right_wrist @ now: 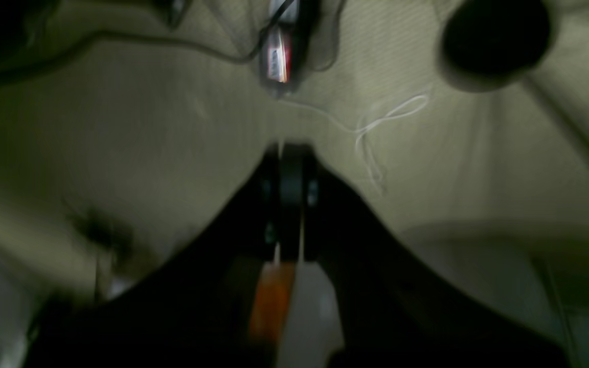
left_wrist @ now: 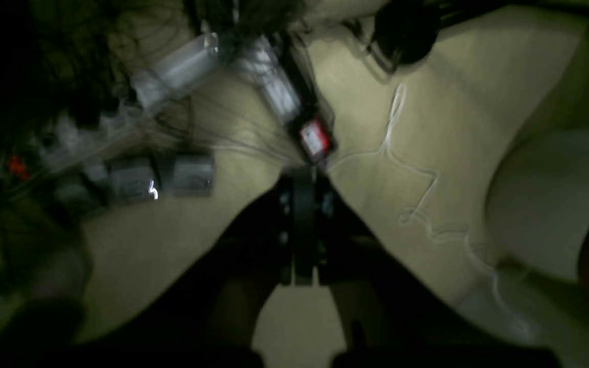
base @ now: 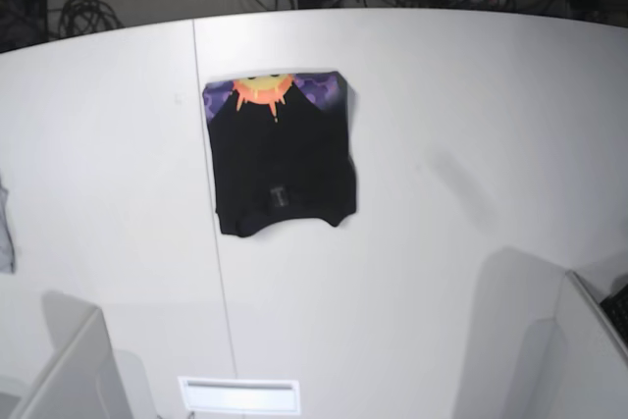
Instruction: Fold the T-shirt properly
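The T-shirt (base: 283, 159) lies folded into a black, roughly square bundle on the white table (base: 442, 144) in the base view. A strip of orange sun print with purple patches shows along its far edge. No gripper touches it, and neither arm reaches over the table in that view. In the left wrist view my left gripper (left_wrist: 302, 176) has its jaws pressed together with nothing between them. My right gripper (right_wrist: 290, 151) is likewise shut in the right wrist view. A blurred orange patch (right_wrist: 271, 301) shows near its base, and I cannot tell what it is.
A small grey cloth scrap (base: 5, 228) hangs at the table's left edge. Grey panels (base: 69, 365) (base: 545, 331) rise at the near corners, with a white slotted plate (base: 238, 394) between them. Both wrist views are dim and blurred, showing cables (left_wrist: 417, 204) and equipment off the table.
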Tool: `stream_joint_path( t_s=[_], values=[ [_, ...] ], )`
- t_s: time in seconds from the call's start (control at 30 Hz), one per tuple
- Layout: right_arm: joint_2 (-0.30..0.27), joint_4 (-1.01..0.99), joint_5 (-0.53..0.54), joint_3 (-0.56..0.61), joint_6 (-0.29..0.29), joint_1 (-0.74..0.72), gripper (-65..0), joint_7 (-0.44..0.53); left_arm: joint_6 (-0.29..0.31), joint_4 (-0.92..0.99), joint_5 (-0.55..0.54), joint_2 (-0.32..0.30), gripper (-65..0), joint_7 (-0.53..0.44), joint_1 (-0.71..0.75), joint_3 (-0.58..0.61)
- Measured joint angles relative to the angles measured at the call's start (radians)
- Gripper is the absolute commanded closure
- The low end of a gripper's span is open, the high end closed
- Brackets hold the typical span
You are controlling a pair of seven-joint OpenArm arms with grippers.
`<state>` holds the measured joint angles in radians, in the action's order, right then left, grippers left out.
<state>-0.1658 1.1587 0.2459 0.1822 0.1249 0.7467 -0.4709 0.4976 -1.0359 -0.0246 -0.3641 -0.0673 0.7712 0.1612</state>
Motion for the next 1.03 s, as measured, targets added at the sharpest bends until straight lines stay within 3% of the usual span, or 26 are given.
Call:
stream_joint_path(
  t_s=[0.17,0.23,0.37,0.47,0.7,1.03],
  values=[
    [0.013,-0.441,0.015,0.207,0.005,-0.21,0.0,0.291,-0.095,0.447,-0.007,0.081,0.0,-0.031,-0.279,0.139],
    [0.049,-0.655,0.012,0.266,0.003,-0.303,0.0,0.412,-0.106,0.649,-0.011,0.128,0.0,-0.14,-0.387,0.183],
    [0.116,-1.01,0.011,0.287,0.009,-0.467,0.0,0.715,-0.135,1.01,-0.021,0.233,0.0,-0.33,-0.575,0.223],
    [0.117,-1.102,0.013,0.286,0.005,-0.54,0.0,0.863,-0.151,1.035,-0.01,0.274,0.0,-0.349,-0.624,0.229],
    [0.11,-1.073,0.014,0.275,0.005,-0.562,0.0,0.879,-0.156,0.958,-0.014,0.243,0.0,-0.295,-0.635,0.246],
    [0.114,-1.069,0.012,0.066,0.004,-0.541,0.0,0.879,-0.155,0.946,-0.027,0.218,0.0,-0.288,-0.63,0.238]
  ],
)
